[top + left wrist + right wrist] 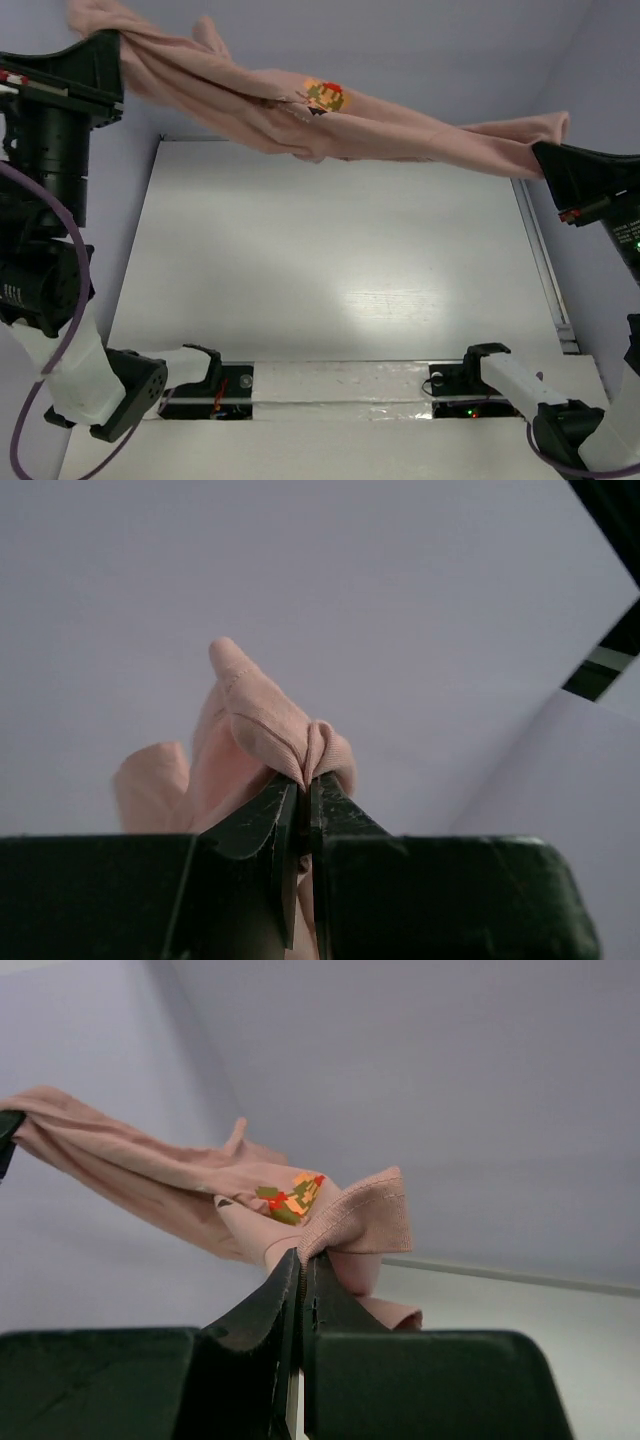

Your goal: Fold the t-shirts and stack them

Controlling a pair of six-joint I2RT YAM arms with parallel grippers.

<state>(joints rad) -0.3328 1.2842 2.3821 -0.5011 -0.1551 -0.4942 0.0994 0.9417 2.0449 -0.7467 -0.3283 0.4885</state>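
Lavender walls (pixel 420 40) are rising behind a white table (pixel 330 290), and I am watching a pink shirt (pixel 400 135) hanging in the air above its far end, stretched between the two arms. At the far left a purple cable (pixel 62 300) is looping down along the raised left arm. The left gripper (pixel 118 58) is reaching in from the upper left corner and pinching one end of the shirt; in its wrist view the left gripper (pixel 305 785) is showing its jaws pressed together on a fold of pink cloth (pixel 265 730), which is bunching up just beyond the fingertips. From there the shirt is running as a twisted, rope-like band, sloping downward toward the right and not touching the table. Partway along, a small orange-and-brown pixel graphic (pixel 325 96) is facing up. At the right side the right gripper (pixel 545 158) is holding the other end, lower than the left one. Its wrist view is showing the right gripper (pixel 300 1257) clamping a stitched hem between closed jaws, with the shirt (pixel 130 1155) trailing away to the left and the graphic (pixel 290 1198) sitting just behind the pinch.
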